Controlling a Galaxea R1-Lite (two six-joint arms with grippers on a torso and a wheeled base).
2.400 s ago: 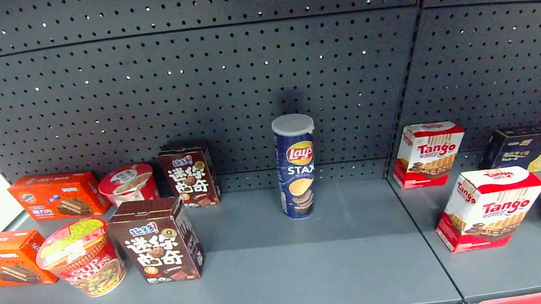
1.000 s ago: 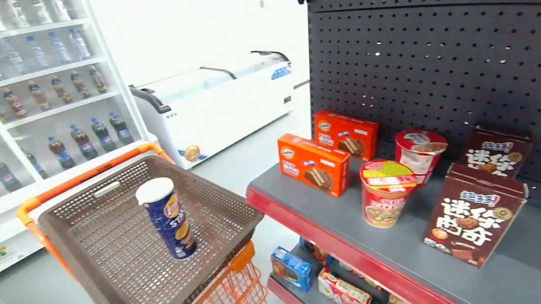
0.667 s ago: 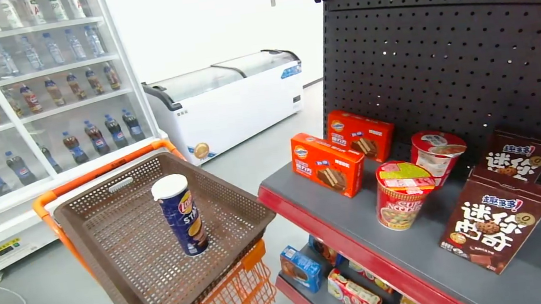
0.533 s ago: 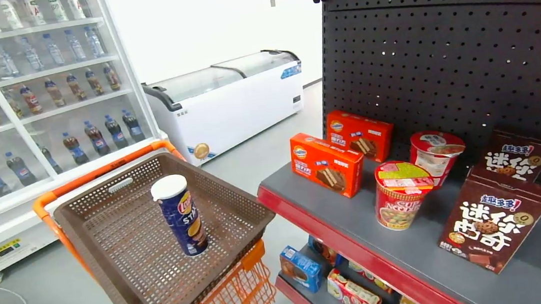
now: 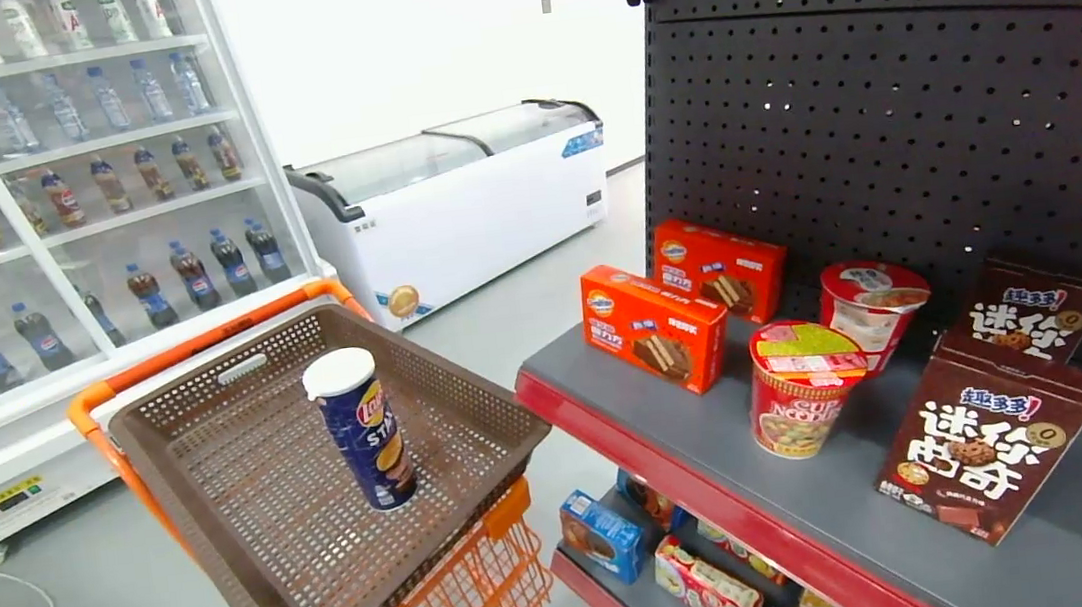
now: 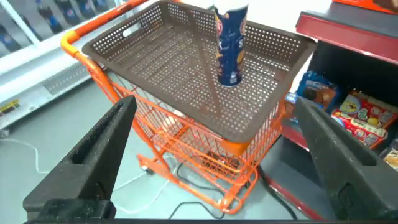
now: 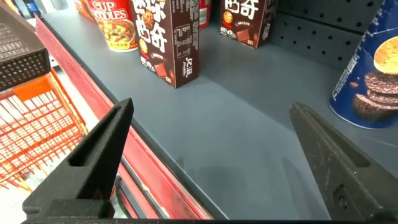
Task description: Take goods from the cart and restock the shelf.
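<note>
A blue chip can (image 5: 360, 428) with a white lid stands upright in the brown basket (image 5: 224, 538) of the orange cart. In the left wrist view that chip can (image 6: 231, 43) is beyond my left gripper (image 6: 212, 104), which hangs open before the near side of the basket (image 6: 155, 56). My right gripper (image 7: 211, 106) is open over the front of the grey shelf deck (image 7: 249, 124), holding nothing. A second blue chip can (image 7: 373, 74) stands on the shelf to one side of it. The shelf (image 5: 675, 430) lies right of the cart.
On the shelf are orange boxes (image 5: 654, 327), cup noodles (image 5: 802, 397) and brown cookie boxes (image 5: 988, 442), backed by a black pegboard (image 5: 884, 127). A lower shelf (image 5: 606, 538) holds packets. A white chest freezer (image 5: 460, 201) and a glass drinks cooler (image 5: 57, 193) stand behind the cart.
The head camera has swung from facing the shelf to the left, onto the cart. Over the last half second nothing but my left gripper has moved.
</note>
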